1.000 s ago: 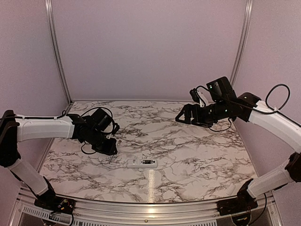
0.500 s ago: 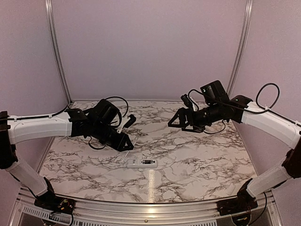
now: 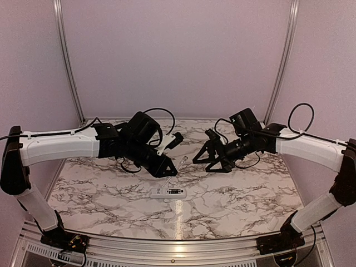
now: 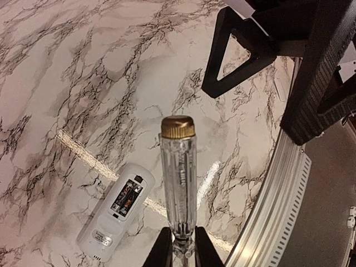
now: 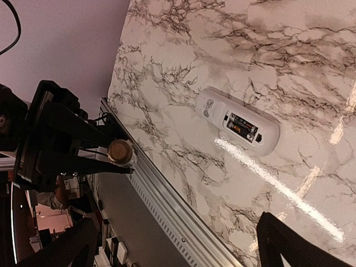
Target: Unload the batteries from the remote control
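My left gripper [image 4: 178, 248] pinches a clear plastic rod with a brass cap [image 4: 178, 167]. My right gripper [image 3: 211, 160] hangs spread wide, empty. Small slim white plastic remote control [image 4: 114, 219] lies on the marble-patterned table [image 4: 83, 83] below both, compartment open, two dark cylindrical batteries [image 4: 127, 197] inside.

Clear-handled tool [image 4: 178, 183] with brass cap [image 4: 178, 127] above marble-patterned table [image 3: 222, 189], ribbed metal rail [image 4: 278, 206] along its edge

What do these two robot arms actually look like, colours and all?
The left arm and right arm have smooth white tube sections joined by chunky black joints. Thin black cables loop near each wrist. The right gripper ends in black open triangles; the left gripper is black too.
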You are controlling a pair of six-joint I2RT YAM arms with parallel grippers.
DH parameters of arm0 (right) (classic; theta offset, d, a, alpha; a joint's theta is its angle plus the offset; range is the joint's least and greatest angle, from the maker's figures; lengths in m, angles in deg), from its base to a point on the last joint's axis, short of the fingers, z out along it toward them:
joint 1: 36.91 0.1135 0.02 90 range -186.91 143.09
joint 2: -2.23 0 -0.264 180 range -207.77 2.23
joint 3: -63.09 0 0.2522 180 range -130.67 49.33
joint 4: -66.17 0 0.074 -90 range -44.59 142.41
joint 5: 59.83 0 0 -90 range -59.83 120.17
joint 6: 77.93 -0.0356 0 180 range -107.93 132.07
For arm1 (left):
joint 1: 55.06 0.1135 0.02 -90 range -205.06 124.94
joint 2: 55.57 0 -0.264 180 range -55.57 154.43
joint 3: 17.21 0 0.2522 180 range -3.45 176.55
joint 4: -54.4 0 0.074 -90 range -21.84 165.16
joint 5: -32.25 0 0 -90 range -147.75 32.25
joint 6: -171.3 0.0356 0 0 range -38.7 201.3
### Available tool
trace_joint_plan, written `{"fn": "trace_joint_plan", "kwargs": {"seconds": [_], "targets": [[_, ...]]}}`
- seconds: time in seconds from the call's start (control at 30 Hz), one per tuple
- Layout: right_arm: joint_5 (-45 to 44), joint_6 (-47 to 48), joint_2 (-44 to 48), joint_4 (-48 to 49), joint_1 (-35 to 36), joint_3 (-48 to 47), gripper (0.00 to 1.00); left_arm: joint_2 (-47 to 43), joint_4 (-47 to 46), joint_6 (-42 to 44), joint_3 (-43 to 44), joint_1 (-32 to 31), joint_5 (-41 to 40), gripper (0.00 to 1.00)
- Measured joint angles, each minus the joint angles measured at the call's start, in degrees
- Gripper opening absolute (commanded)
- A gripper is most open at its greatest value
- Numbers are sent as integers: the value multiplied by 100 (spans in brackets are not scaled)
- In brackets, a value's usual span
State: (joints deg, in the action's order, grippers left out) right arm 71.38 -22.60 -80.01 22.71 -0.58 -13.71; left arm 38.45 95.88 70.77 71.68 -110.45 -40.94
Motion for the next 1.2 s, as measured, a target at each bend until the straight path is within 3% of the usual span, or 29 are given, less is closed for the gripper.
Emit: {"fn": "trace_joint_plan", "kwargs": {"seconds": [0.47, 1.2], "targets": [[824, -1189, -437, 1329, 127, 190, 85, 271, -2, 350, 317, -334, -271, 11], [1241, -1482, -664, 1558, 299, 192, 50, 286, 68, 748, 501, -822, -1228, 11]]}}
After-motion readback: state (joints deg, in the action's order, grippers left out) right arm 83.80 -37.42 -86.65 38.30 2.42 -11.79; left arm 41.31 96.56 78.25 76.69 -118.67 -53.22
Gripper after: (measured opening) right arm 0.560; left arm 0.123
